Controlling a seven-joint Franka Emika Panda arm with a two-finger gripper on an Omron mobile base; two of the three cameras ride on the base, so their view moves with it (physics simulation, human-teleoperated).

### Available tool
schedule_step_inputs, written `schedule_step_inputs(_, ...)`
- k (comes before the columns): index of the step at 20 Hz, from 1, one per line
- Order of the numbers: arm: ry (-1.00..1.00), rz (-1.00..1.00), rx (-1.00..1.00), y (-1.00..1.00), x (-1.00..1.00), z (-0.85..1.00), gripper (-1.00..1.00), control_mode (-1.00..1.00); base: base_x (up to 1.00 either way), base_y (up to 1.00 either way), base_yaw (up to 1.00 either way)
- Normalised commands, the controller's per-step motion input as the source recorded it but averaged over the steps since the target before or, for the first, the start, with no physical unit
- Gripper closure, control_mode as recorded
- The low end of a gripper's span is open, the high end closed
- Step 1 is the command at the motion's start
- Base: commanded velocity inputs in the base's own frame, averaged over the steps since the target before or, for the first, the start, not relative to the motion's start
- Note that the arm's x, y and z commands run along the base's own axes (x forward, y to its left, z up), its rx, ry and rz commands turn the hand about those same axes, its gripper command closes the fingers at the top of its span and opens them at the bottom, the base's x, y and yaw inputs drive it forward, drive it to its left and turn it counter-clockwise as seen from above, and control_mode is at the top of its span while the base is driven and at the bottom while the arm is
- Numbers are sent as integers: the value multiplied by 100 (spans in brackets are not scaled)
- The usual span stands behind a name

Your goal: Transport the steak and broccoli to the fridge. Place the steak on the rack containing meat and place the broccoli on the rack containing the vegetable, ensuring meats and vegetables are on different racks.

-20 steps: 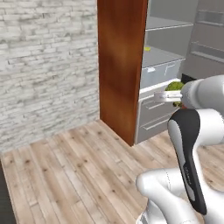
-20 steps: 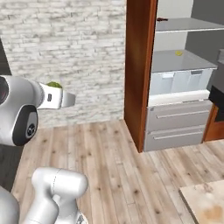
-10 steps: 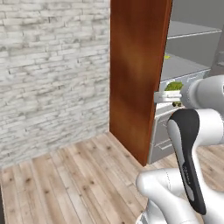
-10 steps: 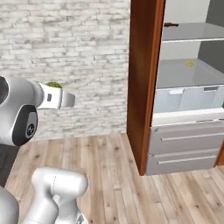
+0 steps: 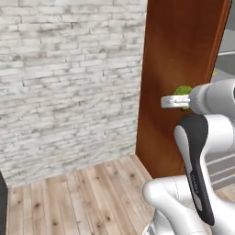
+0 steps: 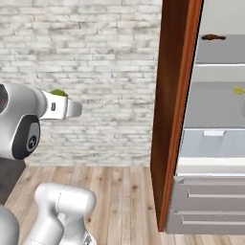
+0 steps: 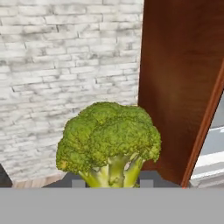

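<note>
Broccoli (image 7: 109,142) sits clamped in your gripper (image 7: 109,183), its yellowish-green stem pinched between the two dark fingertips (image 7: 146,183) and its green crown upright above them in the hand view. From the left base view you see the same floret (image 5: 183,90) as a green tuft just behind the white hand, held in the air in front of the fridge's reddish-brown wood side panel (image 5: 181,55). From the right base view the floret (image 6: 58,92) peeks over the top of the hand, which points across a whitewashed brick wall (image 6: 86,72).

Beyond your arm, the fridge (image 6: 210,143) stands open on the right of the right base view, its pale grey interior showing past the wood panel. On the upper shelf (image 6: 220,63) you can see a dark brown elongated meat piece (image 6: 214,37) lying near the back edge. On the lower shelf (image 6: 217,127) a small yellow vegetable (image 6: 239,89) rests toward the right. Below that shelf sit pale crisper bins (image 6: 213,143), and beneath them two grey drawers (image 6: 210,210) with bar handles.

Light wood-plank flooring (image 5: 87,197) runs from the brick wall to the foot of the fridge.
</note>
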Motion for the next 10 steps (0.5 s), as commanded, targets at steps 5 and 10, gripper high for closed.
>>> schedule_step_inputs(5,0,0,0,0,0,0,100,100,54,-98,45)
schedule_step_inputs(10,0,0,0,0,0,0,100,100,-58,-100,21)
